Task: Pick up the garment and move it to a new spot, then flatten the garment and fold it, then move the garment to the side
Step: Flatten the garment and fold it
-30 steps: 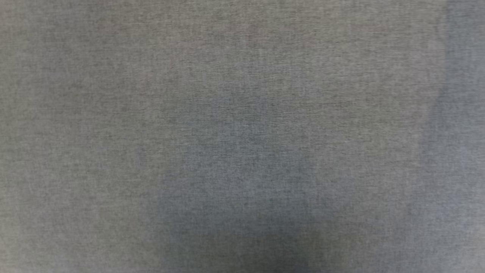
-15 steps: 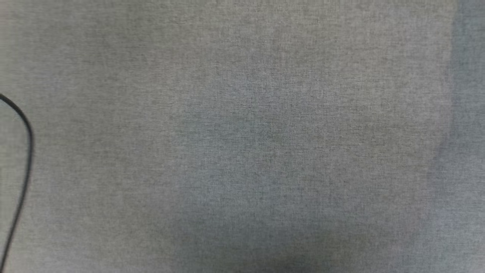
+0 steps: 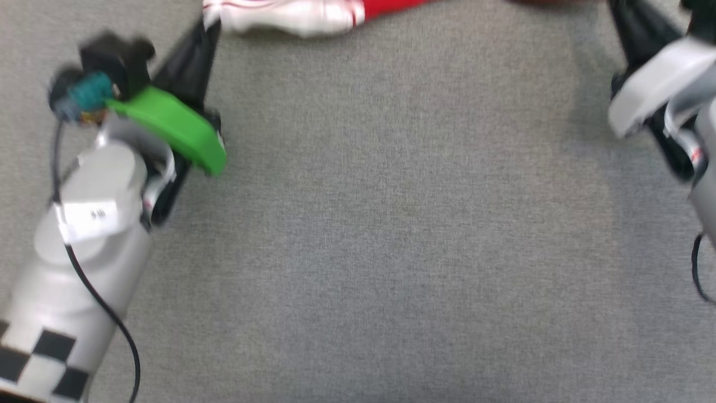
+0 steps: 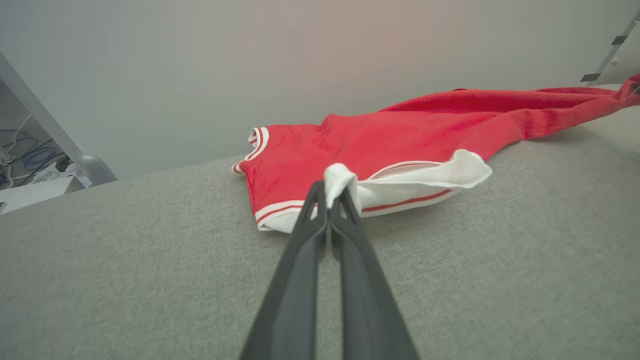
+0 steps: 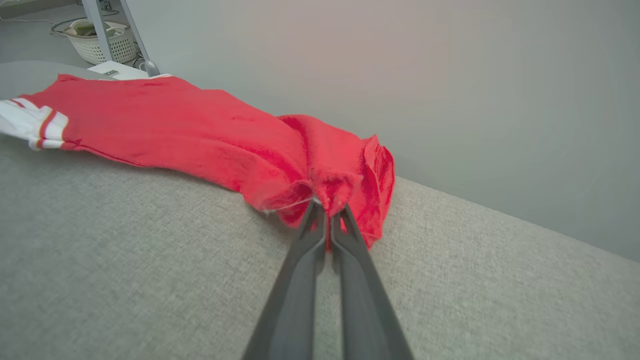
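Observation:
The garment, a red T-shirt with white striped-trim sleeves, lies stretched along the far part of the grey cloth surface; its near edge shows at the top of the head view. My left gripper is shut on a white sleeve's edge. My right gripper is shut on a bunched red corner of the garment. In the head view, the left gripper reaches the sleeve at upper left. The right arm sits at upper right.
A pale wall stands behind the surface's far edge. A metal frame leg and cables are off the left side. A white basket sits on the floor beyond. A black cable runs along my left forearm.
My arms have come down with the garment, so both arms and the garment's near edge now show where only grey cloth and a cable showed before.

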`<state>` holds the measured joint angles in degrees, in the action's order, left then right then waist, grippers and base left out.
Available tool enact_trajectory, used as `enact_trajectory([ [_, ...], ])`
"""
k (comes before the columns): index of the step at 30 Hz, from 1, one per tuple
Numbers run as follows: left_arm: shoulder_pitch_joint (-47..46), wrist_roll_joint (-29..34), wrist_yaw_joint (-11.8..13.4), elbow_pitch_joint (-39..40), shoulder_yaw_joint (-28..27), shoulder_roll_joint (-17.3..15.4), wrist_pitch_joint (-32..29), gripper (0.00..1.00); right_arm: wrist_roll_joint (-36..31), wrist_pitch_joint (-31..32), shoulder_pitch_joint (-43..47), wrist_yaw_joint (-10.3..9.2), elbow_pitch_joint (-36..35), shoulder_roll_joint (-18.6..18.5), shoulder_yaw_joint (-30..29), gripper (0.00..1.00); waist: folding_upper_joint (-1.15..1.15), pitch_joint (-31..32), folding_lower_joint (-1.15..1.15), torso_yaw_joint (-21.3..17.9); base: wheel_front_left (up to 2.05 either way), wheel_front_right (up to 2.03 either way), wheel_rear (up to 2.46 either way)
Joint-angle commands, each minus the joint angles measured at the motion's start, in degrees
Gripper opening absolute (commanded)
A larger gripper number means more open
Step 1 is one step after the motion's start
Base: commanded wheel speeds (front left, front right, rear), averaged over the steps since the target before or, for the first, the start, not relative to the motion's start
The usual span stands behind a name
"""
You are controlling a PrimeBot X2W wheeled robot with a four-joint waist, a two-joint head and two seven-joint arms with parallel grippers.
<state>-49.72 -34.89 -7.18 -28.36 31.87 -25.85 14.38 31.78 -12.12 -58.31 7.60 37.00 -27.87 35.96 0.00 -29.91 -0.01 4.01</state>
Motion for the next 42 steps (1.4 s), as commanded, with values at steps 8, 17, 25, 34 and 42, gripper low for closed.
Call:
enact_trajectory([
  [8, 15.9, -4.2, 0.3, 1.2, 1.4, -4.1, -1.9, 0.00, 7.4, 0.7, 12.7, -0.11, -2.3, -3.6, 7.3, 0.00, 0.00, 11.8, 0.01, 0.3, 0.00, 0.00, 0.00],
  [17, 27.4, -5.4, 2.2, 6.8, 3.0, -7.6, -3.4, 0.00, 13.7, 0.6, 20.1, -0.11, -3.5, -4.2, 10.3, 0.00, 0.00, 17.3, 0.01, 0.5, 0.00, 0.00, 0.00],
  [25, 34.6, -5.4, 4.1, 13.6, 5.5, -9.7, -6.2, 0.00, 19.6, 0.6, 27.4, -0.11, -5.2, -5.5, 10.8, 0.00, 0.00, 23.1, 0.01, 0.6, 0.00, 0.00, 0.00],
  [34, 43.2, -8.5, 5.3, 20.1, 6.6, -12.9, -9.0, 0.00, 25.2, 2.3, 36.7, -0.11, -8.0, -9.1, 9.2, 0.00, 0.00, 29.4, 0.01, -0.2, 0.00, 0.00, 0.00],
  [42, 50.3, -10.8, 6.1, 26.5, 7.4, -15.7, -9.8, 0.00, 30.4, 5.4, 46.2, -0.11, -11.7, -12.3, 5.3, 0.00, 0.00, 32.5, 0.01, -0.3, 0.00, 0.00, 0.00],
])
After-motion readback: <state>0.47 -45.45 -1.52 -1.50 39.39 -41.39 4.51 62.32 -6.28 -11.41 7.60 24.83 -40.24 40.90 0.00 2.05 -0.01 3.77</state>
